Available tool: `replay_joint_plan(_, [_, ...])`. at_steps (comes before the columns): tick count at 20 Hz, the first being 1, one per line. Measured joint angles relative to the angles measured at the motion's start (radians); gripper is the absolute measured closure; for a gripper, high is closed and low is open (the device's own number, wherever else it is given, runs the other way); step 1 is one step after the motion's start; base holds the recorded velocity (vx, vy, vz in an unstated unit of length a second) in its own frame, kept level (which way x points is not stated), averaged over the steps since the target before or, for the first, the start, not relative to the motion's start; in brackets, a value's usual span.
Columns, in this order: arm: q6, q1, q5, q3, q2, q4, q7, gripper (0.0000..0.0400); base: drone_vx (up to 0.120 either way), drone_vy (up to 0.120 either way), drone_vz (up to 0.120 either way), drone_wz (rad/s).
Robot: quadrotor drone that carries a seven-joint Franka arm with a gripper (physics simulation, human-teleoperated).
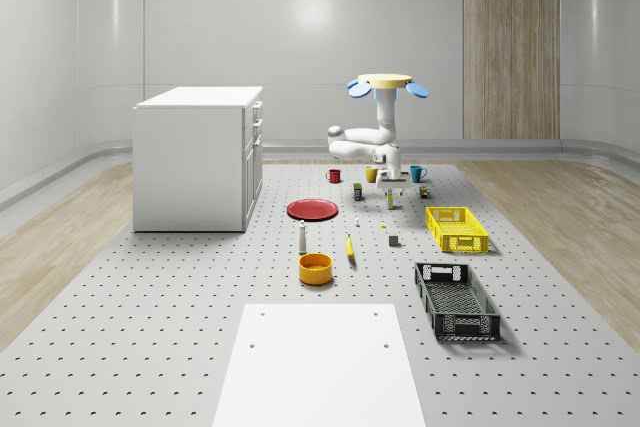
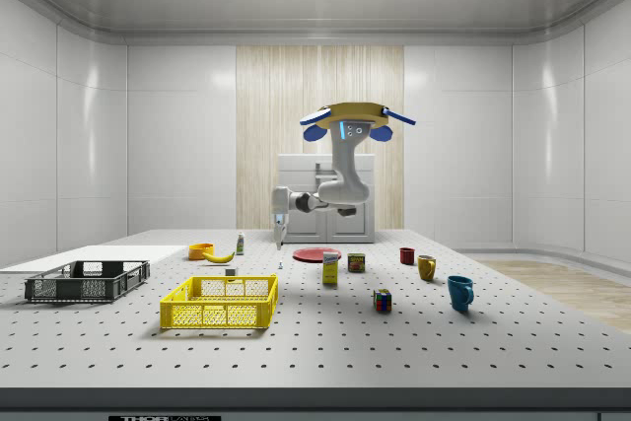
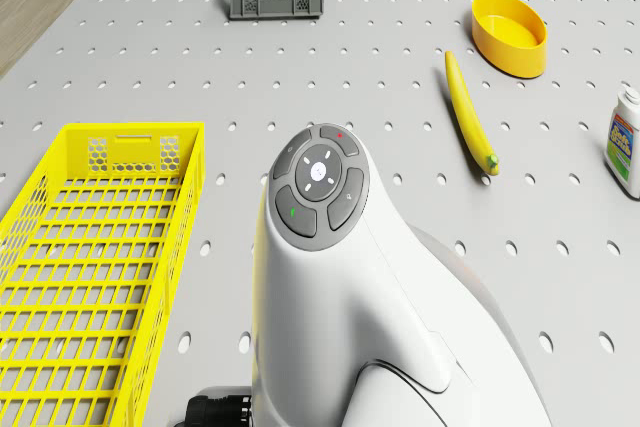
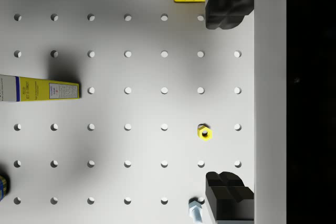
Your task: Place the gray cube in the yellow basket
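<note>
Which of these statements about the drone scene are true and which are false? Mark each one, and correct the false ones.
1. The yellow basket is empty. True.
2. The gripper is shut on the gray cube. False: its fingers are apart with nothing between them, and the cube sits on the table.
3. The drone rests on the table. False: it hovers above it.
4. The banana lies between the orange bowl and the gray cube in the whole-scene view. True.
5. The red plate lies in the black basket. False: it lies on the table near the white cabinet.
</note>
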Motion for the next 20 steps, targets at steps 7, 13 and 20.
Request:
replay_joint_plan(7, [0.012,-0.003,0.005,0.002,-0.013,0.001,0.002,0.0,0.12,0.0,-0.069,0.0])
replay_joint_plan(13, [0.021,-0.005,0.009,0.004,-0.023,0.001,0.004,0.0,0.12,-0.08,0.0,0.0])
replay_joint_plan(20, [0.031,-0.007,0.014,0.005,-0.033,0.001,0.006,0.0,0.12,0.0,-0.034,0.0])
